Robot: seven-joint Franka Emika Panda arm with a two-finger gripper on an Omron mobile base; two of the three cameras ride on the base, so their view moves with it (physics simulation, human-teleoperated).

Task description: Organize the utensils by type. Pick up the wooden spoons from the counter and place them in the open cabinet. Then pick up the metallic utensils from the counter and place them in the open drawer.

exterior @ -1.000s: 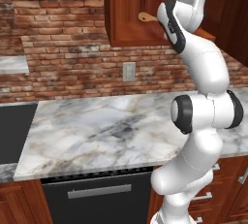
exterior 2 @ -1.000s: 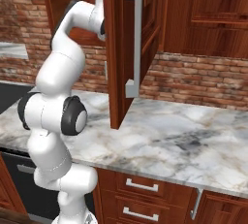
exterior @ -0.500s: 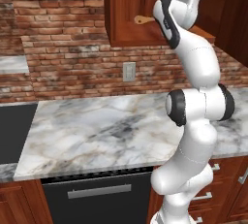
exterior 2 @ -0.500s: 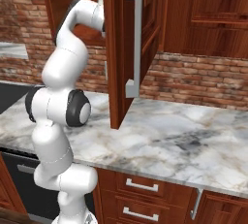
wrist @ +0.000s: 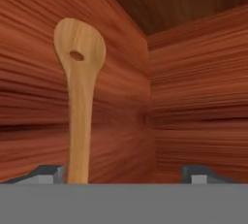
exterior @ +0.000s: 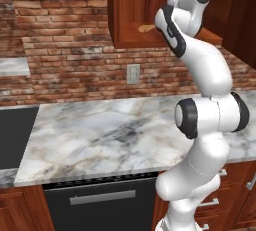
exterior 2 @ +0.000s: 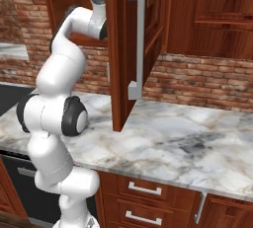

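My gripper is inside the open cabinet, jaws spread wide, open. A pale tan wooden spoon with a small hole in its bowl lies against the cabinet's wood inside. Its handle runs close beside my left fingertip, and the right fingertip stands far from it. In the left base view the spoon's bowl pokes out on the cabinet floor beside my wrist. The marble counter below is bare where it shows. The metallic utensils and the open drawer are out of view.
The cabinet door with its silver bar handle stands open in front of my forearm in the right base view. A wall outlet sits on the brick wall. Shut drawers and a black appliance front lie below the counter.
The jaws have gone from shut on the spoon's handle to wide open. The spoon's bowl has dropped slightly onto the cabinet floor. The arm has shifted a little.
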